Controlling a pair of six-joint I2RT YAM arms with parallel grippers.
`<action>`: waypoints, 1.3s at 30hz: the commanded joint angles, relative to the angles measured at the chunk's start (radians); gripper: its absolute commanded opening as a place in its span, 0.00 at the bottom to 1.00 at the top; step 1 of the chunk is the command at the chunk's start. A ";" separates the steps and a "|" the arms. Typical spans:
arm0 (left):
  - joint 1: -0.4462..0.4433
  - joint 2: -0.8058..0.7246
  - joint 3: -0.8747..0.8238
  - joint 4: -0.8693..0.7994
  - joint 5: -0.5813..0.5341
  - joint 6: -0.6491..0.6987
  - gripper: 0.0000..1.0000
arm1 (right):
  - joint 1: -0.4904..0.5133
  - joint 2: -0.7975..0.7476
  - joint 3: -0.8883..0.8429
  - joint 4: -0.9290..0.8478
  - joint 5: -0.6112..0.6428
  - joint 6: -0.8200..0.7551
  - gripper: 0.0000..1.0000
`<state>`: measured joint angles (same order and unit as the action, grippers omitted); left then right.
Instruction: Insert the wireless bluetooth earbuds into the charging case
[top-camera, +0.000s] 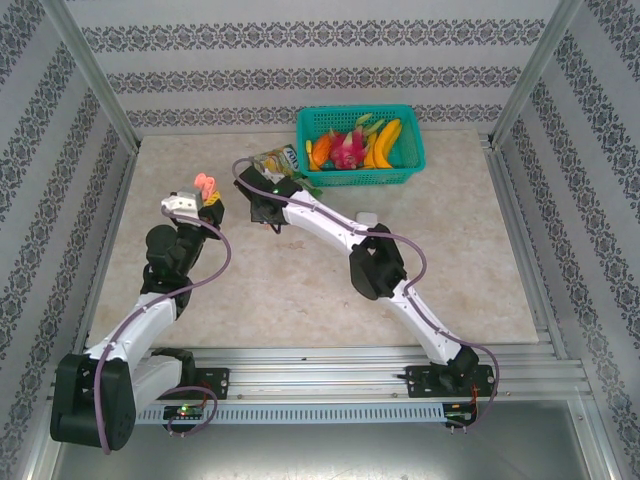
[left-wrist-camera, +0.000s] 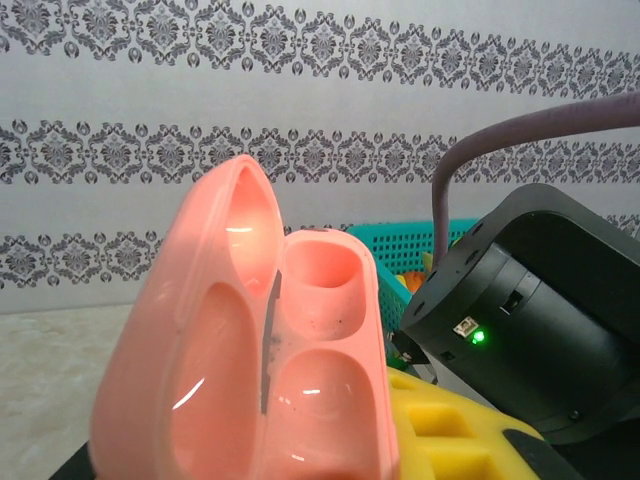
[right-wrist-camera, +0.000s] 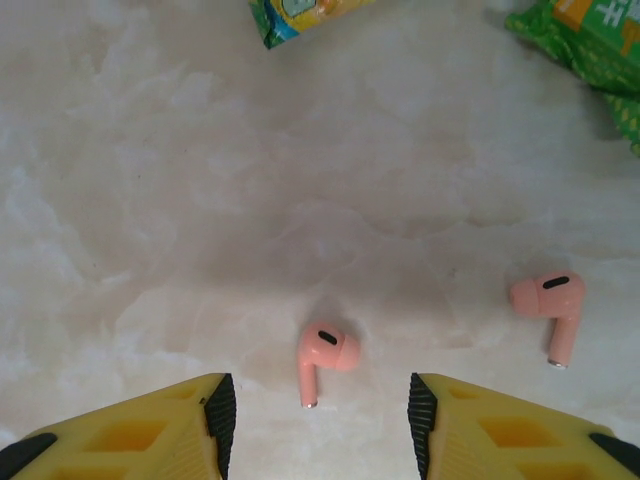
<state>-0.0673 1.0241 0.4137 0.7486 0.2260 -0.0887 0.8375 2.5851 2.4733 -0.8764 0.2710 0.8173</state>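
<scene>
My left gripper is shut on a pink charging case and holds it above the table's left side. The case's lid stands open and both of its wells are empty. A yellow finger shows beside the case. Two pink earbuds lie on the marble table. One earbud lies just ahead of the gap between the fingertips of my right gripper, which is open and points down. The other earbud lies further right, outside the jaws. My right gripper hangs close to the left gripper.
A teal basket of toy fruit stands at the back. Snack packets lie at its left side, and their edges show beyond the earbuds. A small white object lies beside the right arm. Metal frame posts border the table.
</scene>
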 joint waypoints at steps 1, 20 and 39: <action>0.024 -0.036 -0.023 0.031 -0.020 -0.023 0.00 | 0.015 0.034 0.047 -0.021 0.105 0.034 0.51; 0.040 -0.066 -0.033 0.014 0.008 -0.052 0.00 | 0.021 0.159 0.152 -0.009 0.106 0.086 0.44; 0.040 -0.062 -0.025 0.012 0.016 -0.069 0.00 | 0.022 0.200 0.154 -0.037 0.073 0.076 0.45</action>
<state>-0.0433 0.9749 0.3855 0.7456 0.2276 -0.1394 0.8490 2.7594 2.6061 -0.8825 0.3584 0.8879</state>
